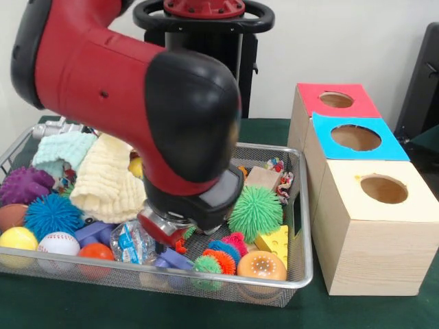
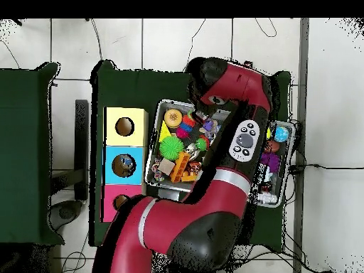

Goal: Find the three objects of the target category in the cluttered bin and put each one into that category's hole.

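Reaching down at lower centre of the front view, the red and black gripper (image 1: 173,236) searches the wire mesh bin (image 1: 302,271) over a crinkly clear wrapper (image 1: 132,241), jaws' state untellable; next, move left and down onto the wrapper.

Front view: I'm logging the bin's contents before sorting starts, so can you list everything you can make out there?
Mesh bin: one, silver, on the green table.
Boxes with holes: three in a row beside the bin, tops red, blue and cream.
Spiky balls: green, blue, purple; smaller ones at the front.
Cloths: cream, mint, at the back.
Smooth balls: yellow, orange, a baseball, front corner.
Cheese wedge: one, yellow, beside a donut.
Wooden block: one, tan.
Gripper: lowered into the bin's middle; fingers hidden.
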Action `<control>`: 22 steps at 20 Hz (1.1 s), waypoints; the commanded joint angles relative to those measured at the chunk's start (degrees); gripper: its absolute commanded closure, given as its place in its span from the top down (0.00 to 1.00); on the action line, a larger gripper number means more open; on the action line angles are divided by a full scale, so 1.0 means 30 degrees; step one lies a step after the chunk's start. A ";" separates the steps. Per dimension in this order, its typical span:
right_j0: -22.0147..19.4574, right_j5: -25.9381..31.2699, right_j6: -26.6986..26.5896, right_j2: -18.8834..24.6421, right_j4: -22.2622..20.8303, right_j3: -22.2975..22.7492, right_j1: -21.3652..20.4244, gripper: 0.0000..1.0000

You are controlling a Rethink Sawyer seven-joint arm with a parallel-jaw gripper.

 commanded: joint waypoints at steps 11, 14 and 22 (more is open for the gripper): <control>-0.2022 -0.5608 -1.2915 0.6574 -0.2598 0.7531 -0.3853 1.00; -0.1989 -0.5615 -1.3285 0.6818 -0.2953 0.7731 -0.3905 1.00; -0.1843 -0.4882 -1.3014 0.7320 -0.3344 0.7911 -0.4291 1.00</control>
